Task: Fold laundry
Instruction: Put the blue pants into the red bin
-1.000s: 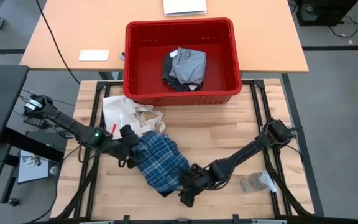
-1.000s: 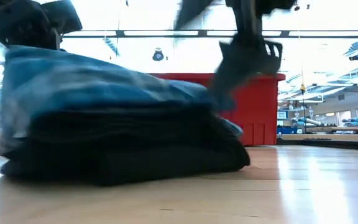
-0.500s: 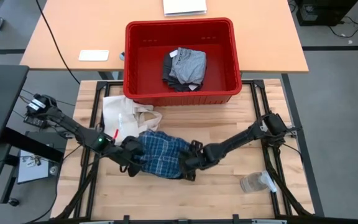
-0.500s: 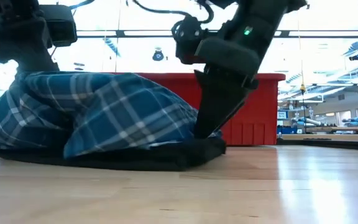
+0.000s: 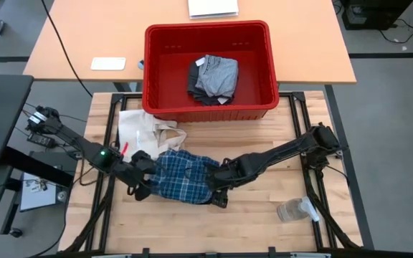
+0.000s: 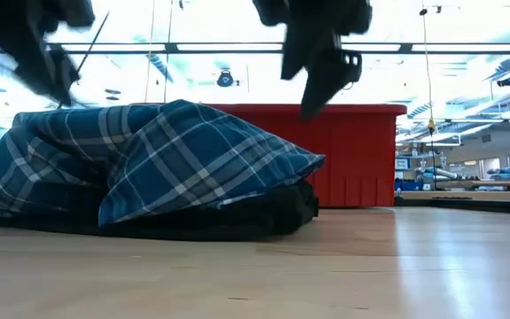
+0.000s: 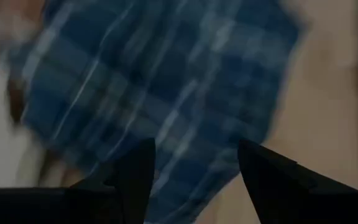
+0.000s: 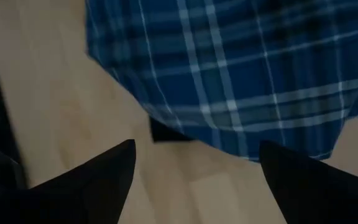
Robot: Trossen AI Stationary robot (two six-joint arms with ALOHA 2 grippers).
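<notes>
The blue-and-white plaid shirt (image 5: pixel 183 179) lies in a folded heap on the wooden table (image 5: pixel 264 143), with a dark layer (image 6: pixel 237 221) showing under its near edge. A dark grey garment (image 5: pixel 212 77) rests in the red bin (image 5: pixel 156 72). My left gripper (image 5: pixel 142 189) hovers open above the shirt's left end (image 7: pixel 166 93). My right gripper (image 5: pixel 219 195) hovers open above its right end (image 8: pixel 241 81). In the low view both the left gripper (image 6: pixel 56 71) and the right gripper (image 6: pixel 321 84) hang clear above the heap (image 6: pixel 166 159).
A cream tote bag (image 5: pixel 143 132) lies just beyond the shirt on the left, partly under it. A clear plastic bottle (image 5: pixel 297 210) lies near the table's front right corner. The red bin stands along the far edge. Bare wood shows to the right of the shirt.
The shirt's heap, which reached toward the table's near edge, has been turned as a whole and now lies more left to right. My right gripper went from the near edge toward the far side, then rose clear of the cloth. My left gripper has also lifted off the shirt.
</notes>
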